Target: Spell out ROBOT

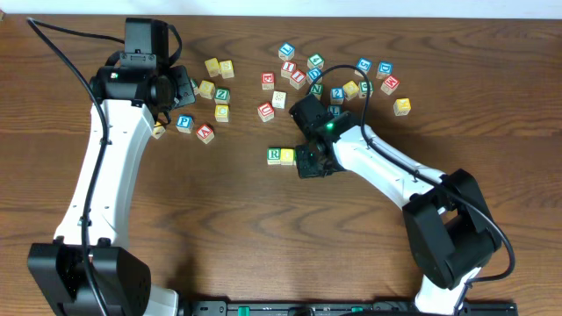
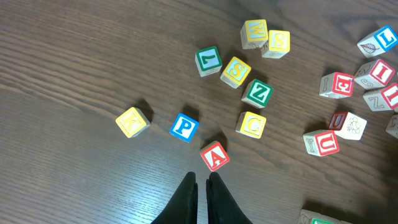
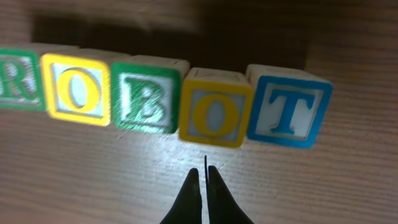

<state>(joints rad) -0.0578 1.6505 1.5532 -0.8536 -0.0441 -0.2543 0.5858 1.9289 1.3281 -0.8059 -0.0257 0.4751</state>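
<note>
Five wooden cubes stand side by side in the right wrist view: green R [image 3: 15, 81], yellow O [image 3: 78, 89], green B [image 3: 147, 101], a second yellow O [image 3: 214, 112] and blue T [image 3: 289, 112], reading ROBOT. My right gripper [image 3: 203, 171] is shut and holds nothing, just in front of the second O, not touching it. From overhead only the R [image 1: 274, 155] and first O [image 1: 287, 155] show; the right gripper [image 1: 312, 160] covers the others. My left gripper [image 2: 202, 179] is shut and empty, hovering near a red A cube [image 2: 214, 155].
Loose cubes lie near the left gripper: blue P [image 2: 184, 127], a yellow cube [image 2: 132, 121], yellow C [image 2: 251, 124], green Z [image 2: 257, 93]. More cubes [image 1: 338, 83] are scattered behind the row at the back middle. The right arm [image 1: 386, 171] reaches in from the front right.
</note>
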